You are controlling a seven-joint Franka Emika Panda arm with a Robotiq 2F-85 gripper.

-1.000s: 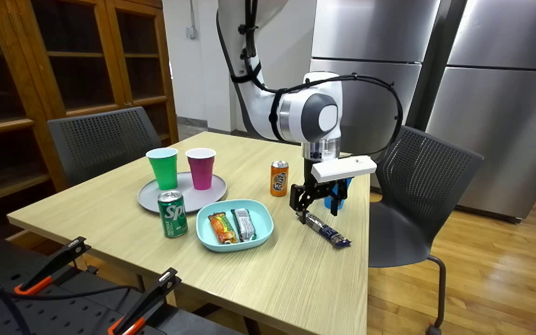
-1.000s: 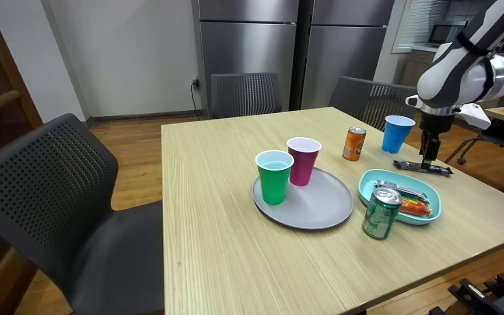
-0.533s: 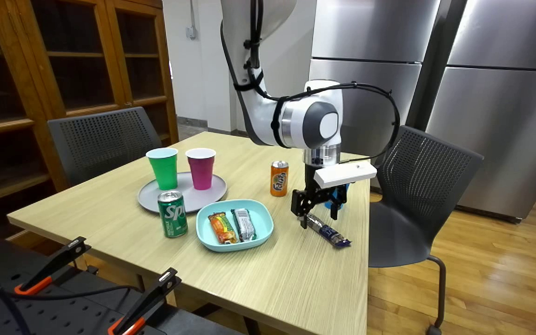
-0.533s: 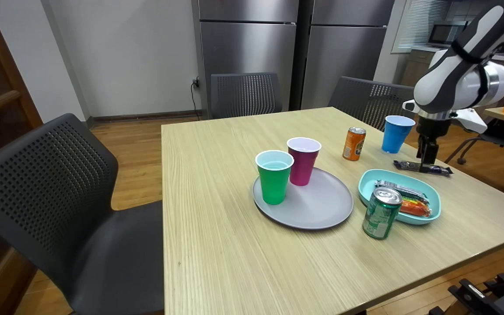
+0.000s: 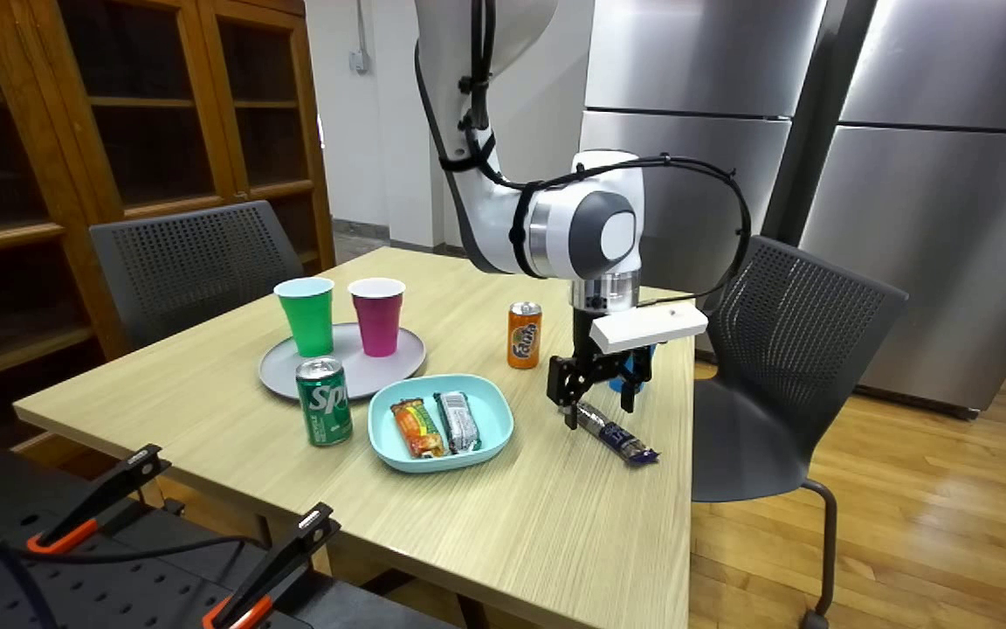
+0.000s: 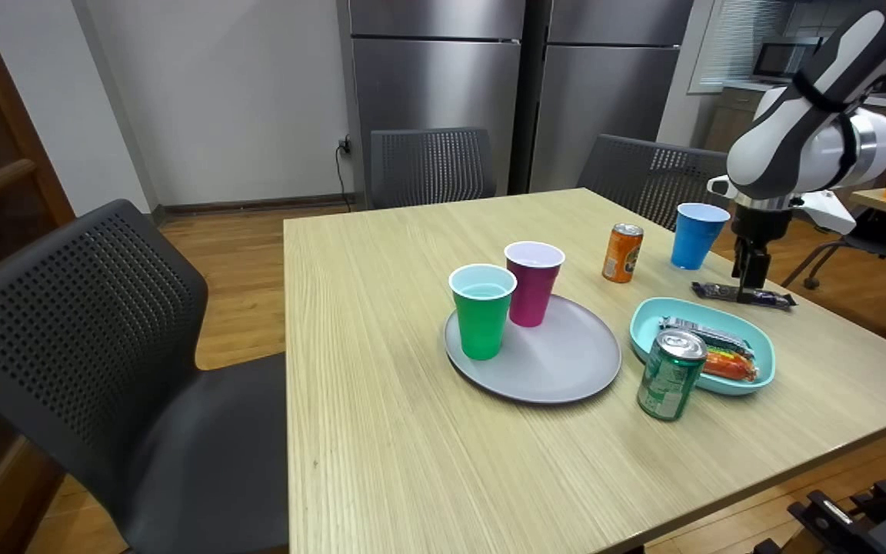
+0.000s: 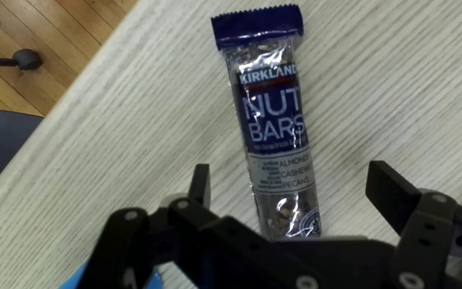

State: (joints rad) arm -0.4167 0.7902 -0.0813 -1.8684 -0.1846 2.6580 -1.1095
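A Kirkland nut bar in a navy and clear wrapper lies flat on the wooden table. My gripper is open above it. In the wrist view the bar runs between the two black fingers, with table showing on both sides, so neither finger touches it. The bar's near end is hidden behind the gripper body. In an exterior view the gripper hangs low over the end of the bar away from that camera. Another exterior view has the gripper just over the bar, covering its middle.
Behind the gripper stands a blue cup, beside an orange Fanta can. A turquoise tray holds two wrapped bars, near a green Sprite can. Green and magenta cups stand on a grey plate. A chair adjoins the table edge.
Over the first half second the arm came down a little towards the bar and shifted slightly. Since then it has stayed nearly still. The bar has not moved, and the jaws remain apart.
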